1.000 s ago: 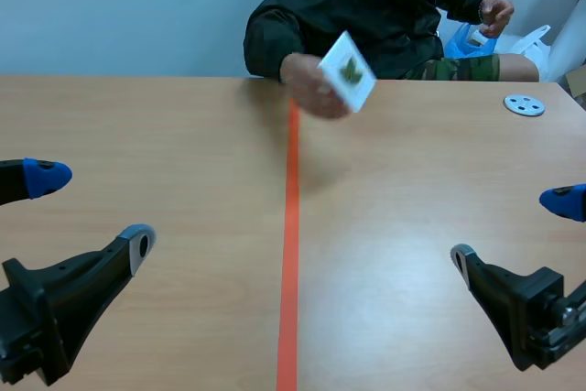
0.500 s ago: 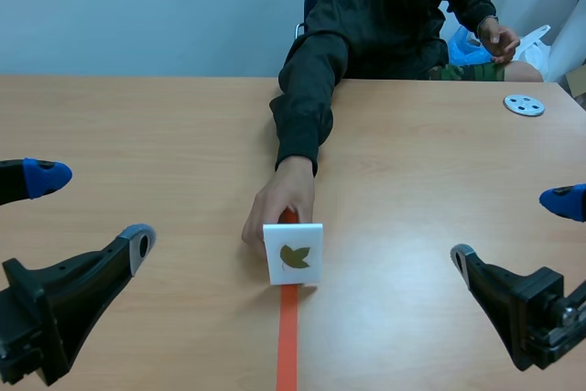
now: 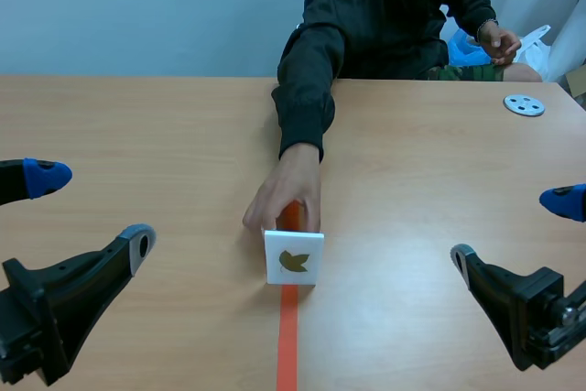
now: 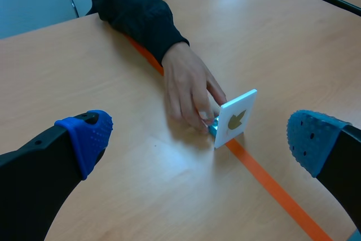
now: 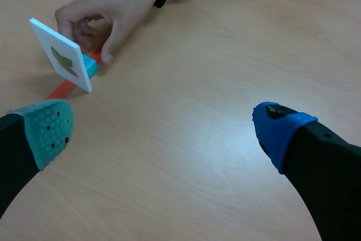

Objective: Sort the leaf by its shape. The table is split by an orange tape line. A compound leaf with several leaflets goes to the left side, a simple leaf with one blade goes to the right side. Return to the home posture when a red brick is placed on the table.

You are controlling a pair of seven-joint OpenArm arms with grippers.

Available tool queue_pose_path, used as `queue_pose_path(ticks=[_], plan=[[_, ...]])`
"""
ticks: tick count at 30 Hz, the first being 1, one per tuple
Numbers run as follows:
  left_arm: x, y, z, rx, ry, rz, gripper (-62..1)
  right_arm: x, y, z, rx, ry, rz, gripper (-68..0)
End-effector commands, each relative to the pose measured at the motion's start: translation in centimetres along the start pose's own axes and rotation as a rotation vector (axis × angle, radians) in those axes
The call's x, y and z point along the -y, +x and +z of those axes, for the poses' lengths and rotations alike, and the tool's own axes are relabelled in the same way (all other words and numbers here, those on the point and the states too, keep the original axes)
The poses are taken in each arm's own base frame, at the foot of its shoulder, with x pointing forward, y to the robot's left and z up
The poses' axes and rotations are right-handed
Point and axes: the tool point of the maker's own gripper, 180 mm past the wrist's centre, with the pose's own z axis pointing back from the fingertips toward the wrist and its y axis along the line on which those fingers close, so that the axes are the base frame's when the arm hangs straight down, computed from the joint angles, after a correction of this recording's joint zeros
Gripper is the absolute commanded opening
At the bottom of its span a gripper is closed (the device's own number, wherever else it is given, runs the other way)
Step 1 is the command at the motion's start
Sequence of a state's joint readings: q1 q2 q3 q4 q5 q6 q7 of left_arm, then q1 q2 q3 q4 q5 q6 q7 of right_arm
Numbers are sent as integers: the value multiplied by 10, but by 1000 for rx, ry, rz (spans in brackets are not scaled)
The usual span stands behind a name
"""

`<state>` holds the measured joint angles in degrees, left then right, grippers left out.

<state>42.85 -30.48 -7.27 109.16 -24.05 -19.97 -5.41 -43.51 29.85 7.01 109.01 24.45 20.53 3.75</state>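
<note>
Standing upright on the orange line [image 3: 287, 345] mid-worktop [image 3: 137, 116], the leaf card [image 3: 294, 258] is looking light, stiff, tippy (1 small blue foot [image 5: 89, 67]); its 2 side edges are probably offering the grip. A person's fingers [image 3: 284, 200] are touching it; left hand [image 3: 92, 210] and right hand [image 3: 513, 229] are hanging released.

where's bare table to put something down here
Bare table between the orange tape line and the left end effector, and between the line and the right end effector. Crowded on the line itself: the leaf card with a person's hand behind it.
</note>
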Motion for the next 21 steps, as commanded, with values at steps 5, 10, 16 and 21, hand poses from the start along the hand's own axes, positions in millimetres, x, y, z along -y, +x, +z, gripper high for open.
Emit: queue_pose_path(ticks=[5, 10, 16, 21], plan=[[3, 9, -2, 35, -7, 3, 14, 1, 11, -2, 35, -4, 7, 4], [4, 6, -2, 15, -11, 3, 14, 1, 11, -2, 35, -4, 7, 4], [6, -6, -2, -45, -30, -9, 14, 1, 11, -2, 35, -4, 7, 4], [7, -16, -8, -84, -72, -48, 14, 1, 11, -2, 36, -4, 7, 4]])
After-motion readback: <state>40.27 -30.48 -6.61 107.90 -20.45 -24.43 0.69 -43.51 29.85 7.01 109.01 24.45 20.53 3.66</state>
